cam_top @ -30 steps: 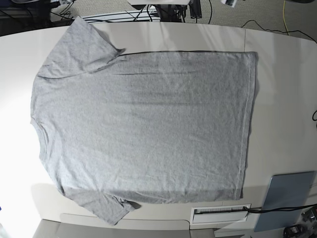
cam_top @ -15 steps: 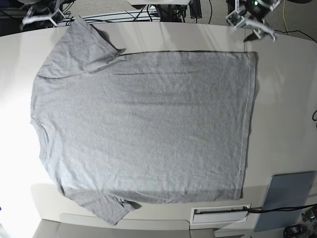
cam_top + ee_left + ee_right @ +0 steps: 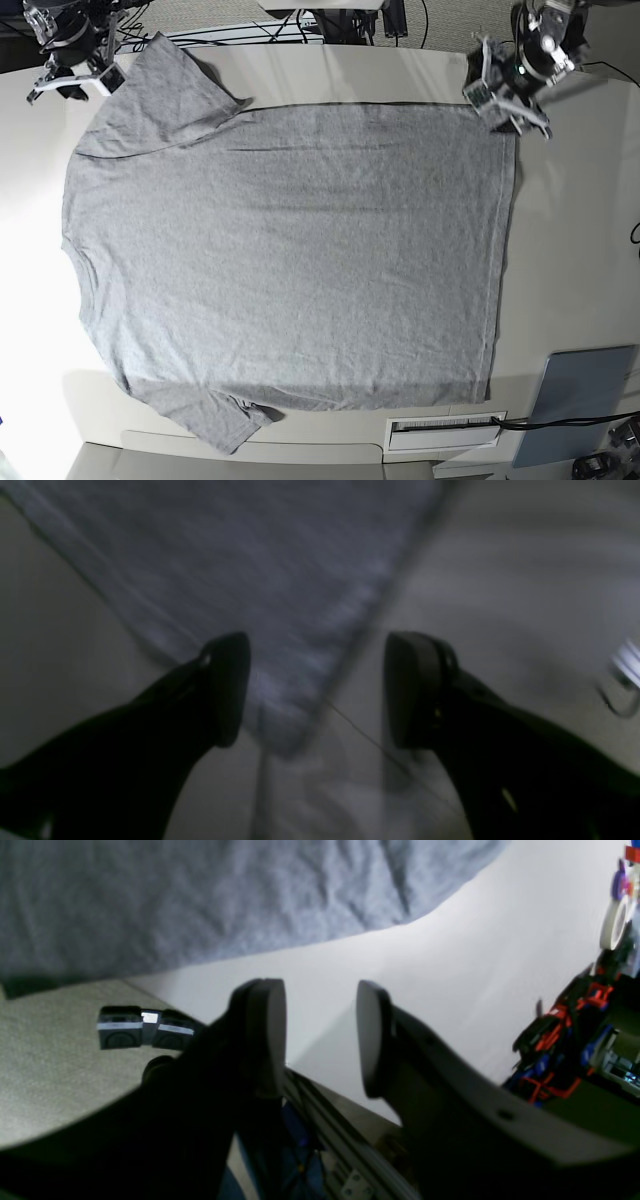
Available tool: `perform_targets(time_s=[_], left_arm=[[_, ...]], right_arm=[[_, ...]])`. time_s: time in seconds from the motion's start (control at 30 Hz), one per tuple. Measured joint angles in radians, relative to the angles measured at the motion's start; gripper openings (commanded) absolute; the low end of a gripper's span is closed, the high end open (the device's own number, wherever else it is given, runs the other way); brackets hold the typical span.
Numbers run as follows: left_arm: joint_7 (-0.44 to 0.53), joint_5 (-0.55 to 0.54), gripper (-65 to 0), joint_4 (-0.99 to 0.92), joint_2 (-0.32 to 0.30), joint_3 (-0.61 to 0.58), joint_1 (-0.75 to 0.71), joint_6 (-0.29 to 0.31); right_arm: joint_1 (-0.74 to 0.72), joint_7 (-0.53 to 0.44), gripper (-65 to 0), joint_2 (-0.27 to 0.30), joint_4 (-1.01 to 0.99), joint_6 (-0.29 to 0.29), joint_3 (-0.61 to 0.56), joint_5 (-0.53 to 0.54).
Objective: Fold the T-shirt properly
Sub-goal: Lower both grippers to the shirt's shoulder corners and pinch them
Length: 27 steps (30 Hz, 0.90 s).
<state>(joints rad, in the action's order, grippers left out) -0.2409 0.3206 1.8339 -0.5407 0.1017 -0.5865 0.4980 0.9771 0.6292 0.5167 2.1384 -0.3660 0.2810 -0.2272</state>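
White table (image 3: 570,230), seam line running across its right part. Blue-grey rectangular panel (image 3: 580,395) at the near right corner, white slotted plate (image 3: 445,430) just beside it. Grey carpet (image 3: 250,12) and black cables (image 3: 520,45) beyond the far edge. Left side brightly lit.

- A pale, off-white table (image 3: 570,230) fills most of the base view.
- A flat blue-grey rectangular panel (image 3: 580,395) lies at its near right corner.
- A white slotted plate (image 3: 445,430) sits just left of the panel, possibly a vent.
- Dark cables (image 3: 545,55) trail across the carpet beyond the far edge.
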Motion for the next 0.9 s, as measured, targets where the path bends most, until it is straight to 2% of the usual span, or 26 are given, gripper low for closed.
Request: perform_targets(time_s=[0.27,0.37,0.47,0.53,0.57,0.67,0.7,0.8,0.9], left_arm=[[0.033,-0.019,-22.5,-0.104,0.000,0.005,0.116,0.000],[0.054,-0.026,-22.6,-0.130,-0.003,0.006,0.144,0.049],[0.091,-0.035,-25.3,-0.165,-0.003,0.009,0.163,0.056],[0.097,-0.039,-32.0,-0.172,-0.003,0.011,0.166,0.083],[0.097,-0.037,-37.5,-0.172,-0.002,0.011,0.166,0.100],[0.105,-0.026,-61.4,-0.174,-0.002,0.010,0.167,0.174],[0.105,-0.025,-65.0,-0.176,-0.002,0.008,0.166,0.180],[0.105,-0.030,-65.0,-0.176,-0.001,0.008,0.165,0.177],[0.105,-0.030,-65.0,-0.176,0.000,0.008,0.163,0.176]], right_arm=[[-0.020,-0.001,-41.5,-0.001,0.000,-0.001,0.000,-0.001],[-0.031,-0.025,-41.5,-0.001,0.000,-0.008,0.000,0.000],[-0.044,-0.025,-41.5,-0.001,0.000,-0.027,0.000,0.000],[-0.050,-0.024,-41.5,-0.001,0.000,-0.050,0.000,-0.002],[-0.049,-0.025,-41.5,-0.001,0.000,-0.055,0.000,0.000],[-0.053,-0.047,-41.5,0.002,0.000,-0.084,0.000,-0.001],[-0.055,-0.070,-41.6,0.003,0.000,-0.108,0.000,-0.007],[-0.056,-0.145,-41.6,0.030,0.000,-0.240,-0.001,-0.051],[-0.063,-0.185,-41.6,0.066,0.000,-0.279,-0.002,-0.092]])
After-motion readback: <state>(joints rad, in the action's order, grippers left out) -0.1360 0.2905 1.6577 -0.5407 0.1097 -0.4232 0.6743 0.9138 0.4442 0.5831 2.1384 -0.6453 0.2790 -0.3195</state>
